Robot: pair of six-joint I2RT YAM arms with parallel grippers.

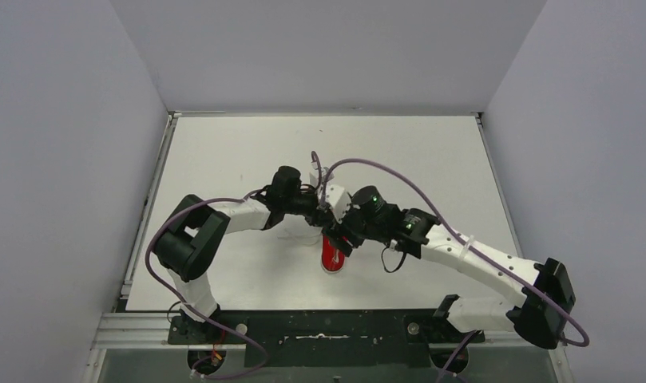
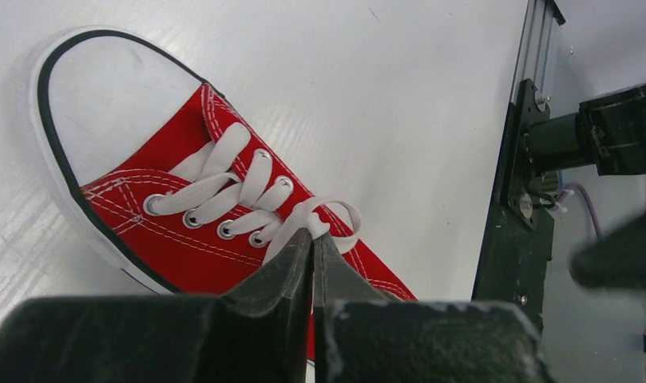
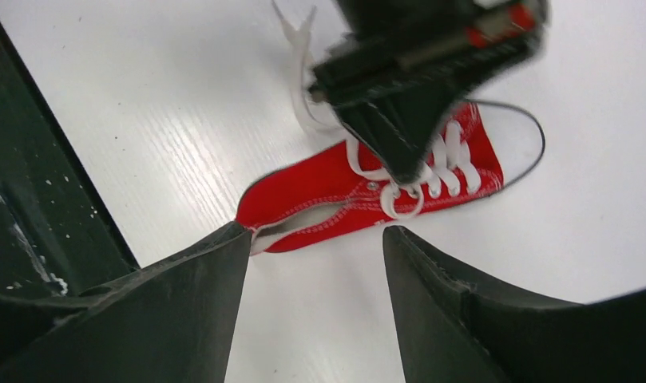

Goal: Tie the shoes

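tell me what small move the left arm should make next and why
Probably lift the left gripper, drawing the white lace up from the red sneaker. It looks shut on the lace by the top eyelets, while the right gripper hangs open nearer the heel; a raised strand would give it something to grasp.

Top camera: fixed high at the near side, looking down and forward over the whole worktop point(image 1: 223, 152). It is far off, with the sneaker point(image 1: 331, 254) small at centre.

Left wrist camera: sits just behind the left pincer point(image 2: 312, 237) and sights along its fingers, very close on the sneaker's toe end.

Right wrist camera: looks out between the fingers of the right pincer point(image 3: 315, 231), from farther back.

Shared: all three take in the sneaker. The right wrist view also catches the left pincer.
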